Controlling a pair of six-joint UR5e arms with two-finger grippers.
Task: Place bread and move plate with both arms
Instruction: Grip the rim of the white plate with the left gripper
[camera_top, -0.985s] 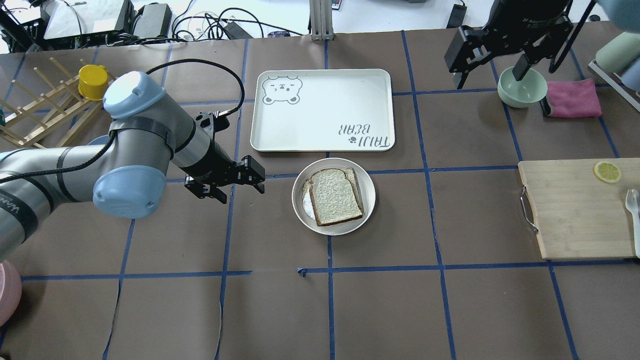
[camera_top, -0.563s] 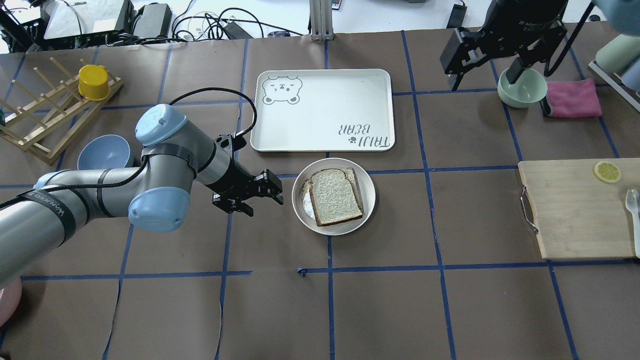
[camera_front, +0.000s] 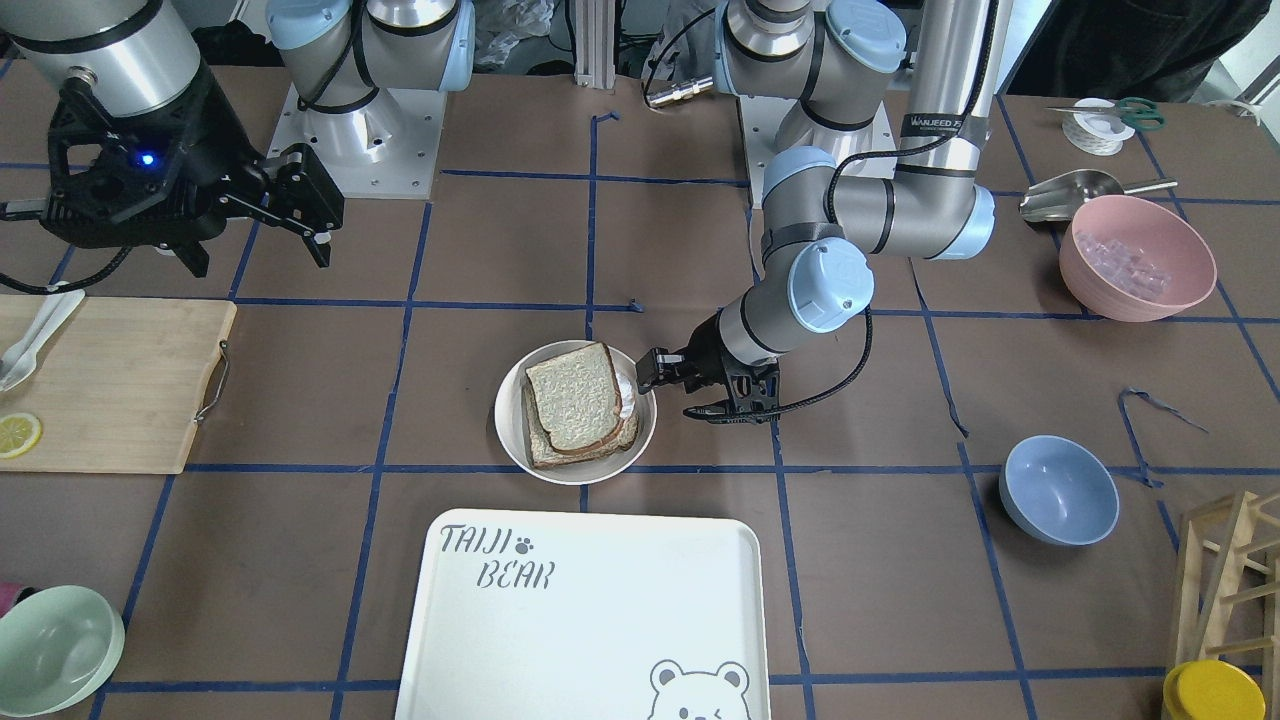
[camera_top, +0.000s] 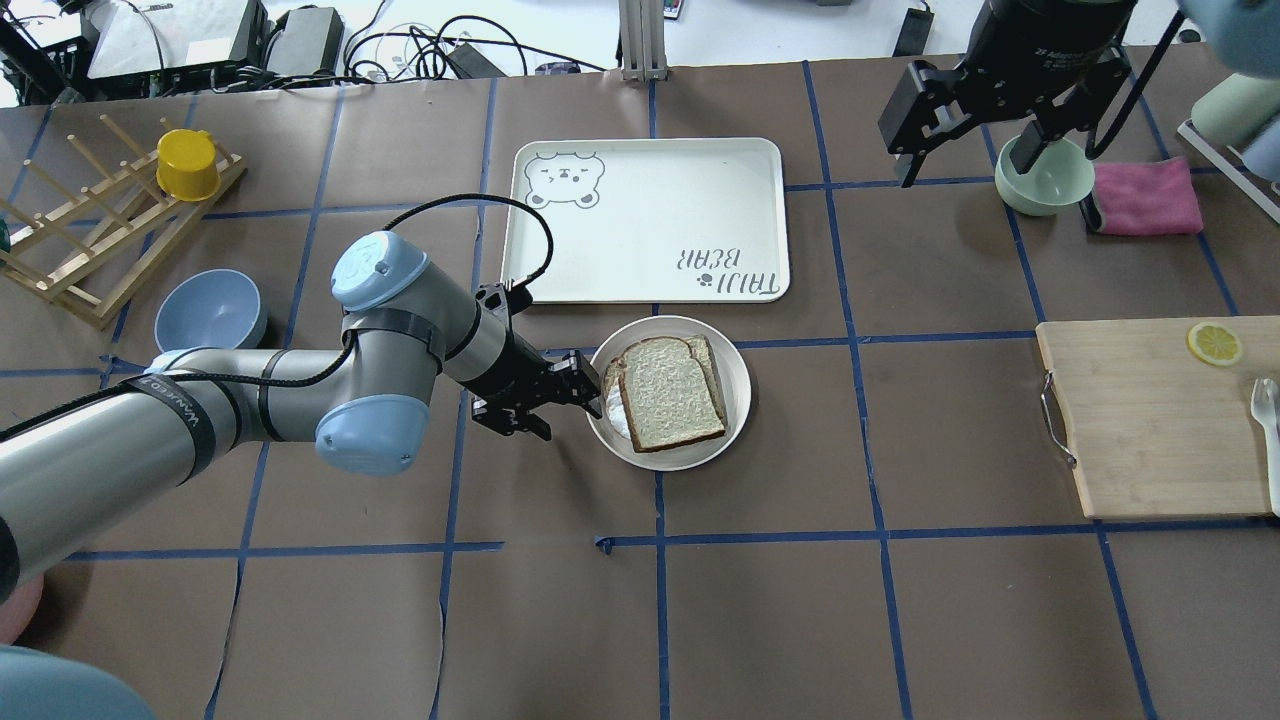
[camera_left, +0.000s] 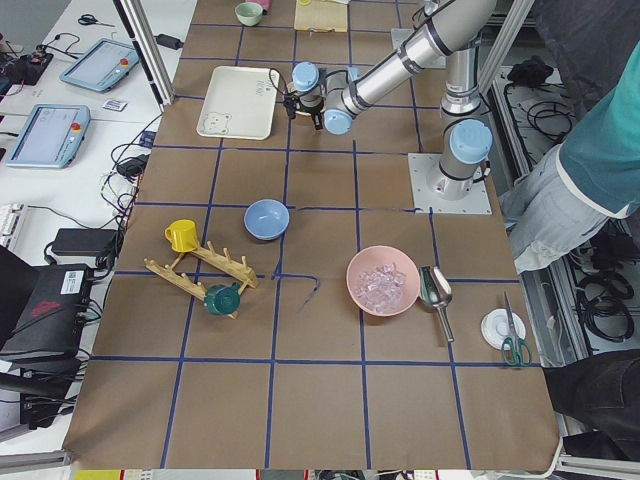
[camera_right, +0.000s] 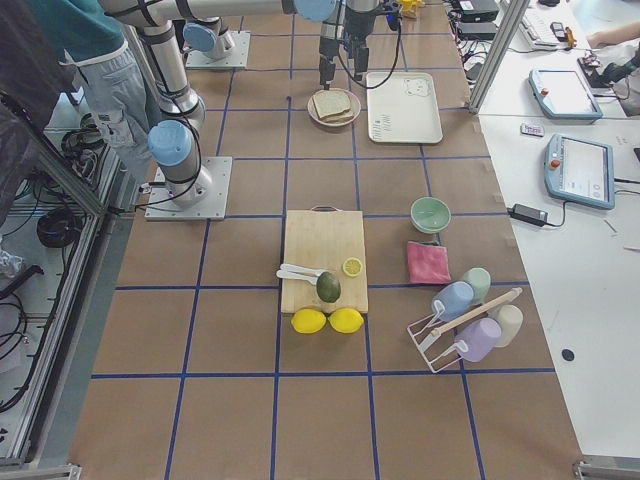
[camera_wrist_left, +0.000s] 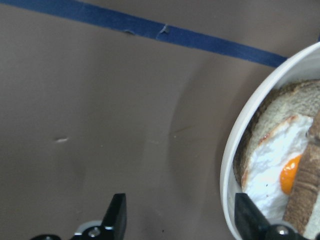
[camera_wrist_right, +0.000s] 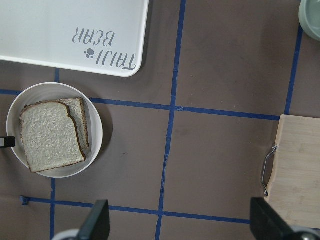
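Note:
The plate (camera_top: 737, 372) sits mid-table, just in front of the tray. The bread (camera_top: 672, 393), with a dark crust, lies on top of a second slice, and a fried egg (camera_wrist_left: 270, 170) shows between them. My left gripper (camera_top: 570, 400) is open at the plate's left rim. In the left wrist view (camera_wrist_left: 182, 220) one finger is over the plate's inside and the other is outside over the table, with the rim (camera_wrist_left: 231, 165) between them. My right gripper (camera_top: 965, 145) is open and empty, high above the far right. It looks down on the plate (camera_wrist_right: 97, 125) and the bread (camera_wrist_right: 50, 137).
The white "TAIJI BEAR" tray (camera_top: 645, 220) lies right behind the plate. A green bowl (camera_top: 1045, 175) and a pink cloth (camera_top: 1145, 195) are far right. A cutting board (camera_top: 1150, 420) is at the right. A blue bowl (camera_top: 210, 308), a wooden rack and a yellow cup (camera_top: 187, 163) are at the left.
My left arm has moved right and lower, bringing its open gripper from well left of the plate to the plate's left rim. My right gripper has barely moved.

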